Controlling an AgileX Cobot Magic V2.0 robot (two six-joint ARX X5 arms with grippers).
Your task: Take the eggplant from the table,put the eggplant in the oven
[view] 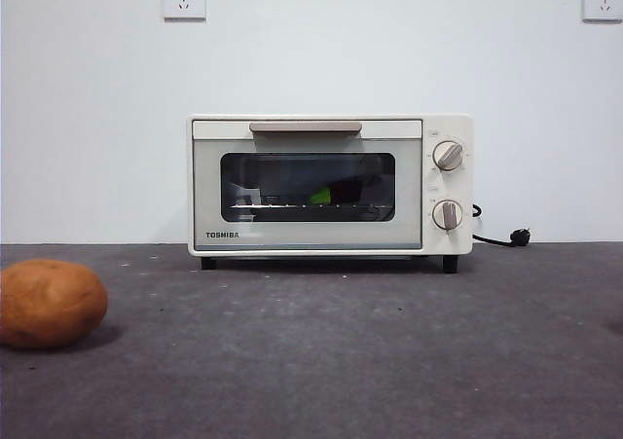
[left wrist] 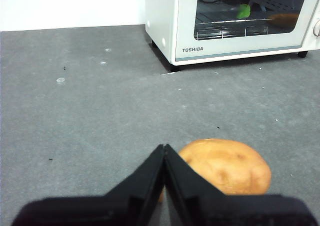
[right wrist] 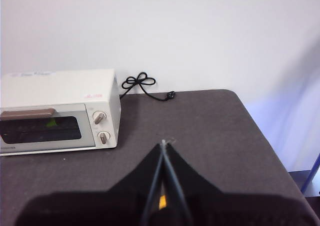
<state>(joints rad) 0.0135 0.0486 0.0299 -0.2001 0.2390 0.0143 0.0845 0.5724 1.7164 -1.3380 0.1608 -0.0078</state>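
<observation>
The oven (view: 329, 184) stands at the back of the table (view: 341, 351) with its door closed. Through its dark window I see the eggplant (view: 321, 197) on the wire rack, its green cap bright and its purple body dim beside it. The cap also shows through the glass in the left wrist view as the eggplant (left wrist: 243, 10) and faintly in the right wrist view as the eggplant (right wrist: 51, 122). My left gripper (left wrist: 164, 147) is shut and empty, hanging above the table just beside a potato. My right gripper (right wrist: 164, 143) is shut and empty, over the table to the right of the oven (right wrist: 60, 110).
An orange-brown potato (view: 49, 303) lies at the table's front left, right by the left gripper in its wrist view, potato (left wrist: 225, 167). The oven's black power cord (view: 501, 237) trails behind it to the right. The table's right edge (right wrist: 260, 131) shows in the right wrist view.
</observation>
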